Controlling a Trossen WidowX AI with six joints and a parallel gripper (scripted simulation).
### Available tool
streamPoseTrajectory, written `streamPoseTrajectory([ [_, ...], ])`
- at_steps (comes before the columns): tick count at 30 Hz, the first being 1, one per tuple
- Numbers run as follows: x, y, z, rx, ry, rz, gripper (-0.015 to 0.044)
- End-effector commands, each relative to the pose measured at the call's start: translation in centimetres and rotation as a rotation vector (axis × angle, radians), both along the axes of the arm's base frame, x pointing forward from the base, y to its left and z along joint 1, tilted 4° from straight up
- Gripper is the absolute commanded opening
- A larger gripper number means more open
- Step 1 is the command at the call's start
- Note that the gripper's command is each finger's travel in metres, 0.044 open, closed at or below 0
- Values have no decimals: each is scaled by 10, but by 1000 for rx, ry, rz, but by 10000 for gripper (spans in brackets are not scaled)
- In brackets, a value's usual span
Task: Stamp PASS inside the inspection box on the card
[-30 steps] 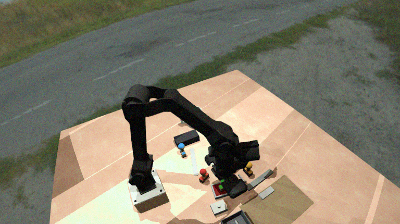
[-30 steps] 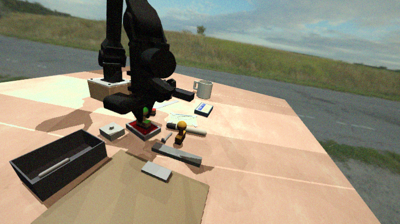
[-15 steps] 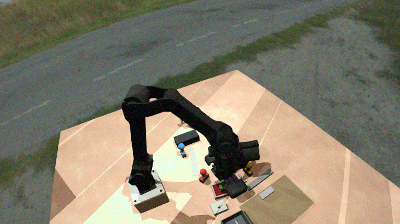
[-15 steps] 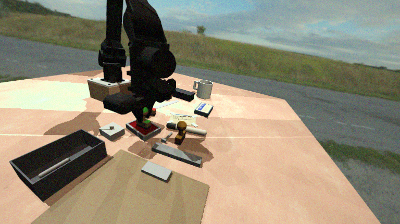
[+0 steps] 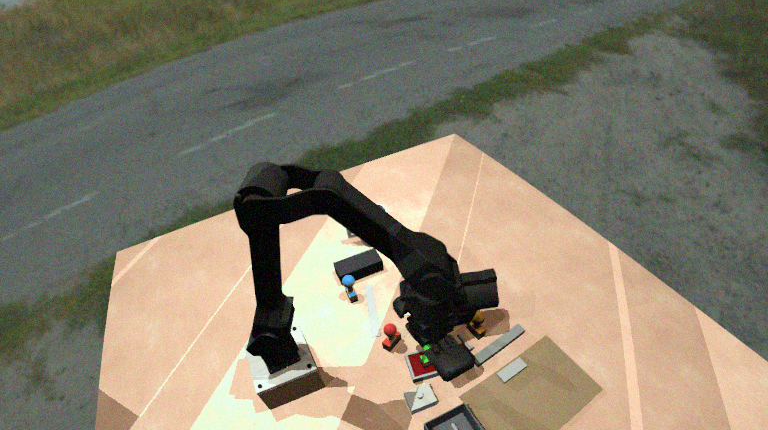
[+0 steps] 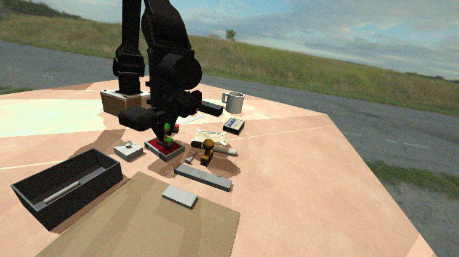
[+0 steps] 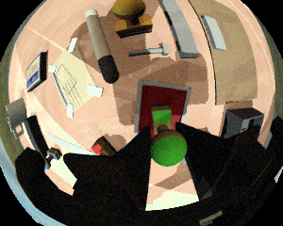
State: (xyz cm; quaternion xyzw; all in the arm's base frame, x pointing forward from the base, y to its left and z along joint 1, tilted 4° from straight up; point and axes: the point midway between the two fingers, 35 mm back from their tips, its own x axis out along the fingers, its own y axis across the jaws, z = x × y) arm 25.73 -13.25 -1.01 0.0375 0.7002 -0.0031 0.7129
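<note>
1. Arm [image 5: 317, 204] rises from its base [image 5: 280, 371], folds at the elbow, slopes down to the wrist; claw [image 6: 164, 132] points straight down over the pad [image 6: 164, 149].
2. Claw is clamped on the green-knobbed stamp [image 7: 167, 146], gripping the stem below the knob; fingers flank it on both sides in the wrist view.
3. Stamp is upright, its base on the pad's red face; whether it presses or just touches, can't tell.
4. Card [image 6: 209, 136] lies just beyond the pad, white tabs at its corners, well apart from the stamp. Box on it too small to read.
5. Yellow stamp [image 6: 207, 150] stands near the pad, marker [image 6: 216, 148] just behind it. Red stamp [image 5: 390, 336] and blue stamp [image 5: 349, 286] stand on the arm-base side.
6. Bench [image 6: 304, 179] is pinkish-tan with pale streaks and shadows. Brown mat [image 6: 141, 223] at the near edge carries a small grey block [image 6: 179, 196]; long grey bar [image 6: 202, 176] lies beside the mat.
7. Dark tray [image 6: 67, 186] holds a pale rod; small grey box [image 6: 128, 150] sits near the pad. Mug [image 6: 233, 101], dark block [image 6: 210, 107] and a blue-labelled box [image 6: 233, 125] sit farther back.
8. Outdoors: road, grass, cloudy sky.
</note>
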Motion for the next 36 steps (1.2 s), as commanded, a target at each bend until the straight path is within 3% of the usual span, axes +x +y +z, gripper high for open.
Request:
streamPoseTrajectory([
  [1, 0, 0, -2, -3, 2, -1, 0],
  [36, 1, -2, 23, -3, 2, -1, 0],
])
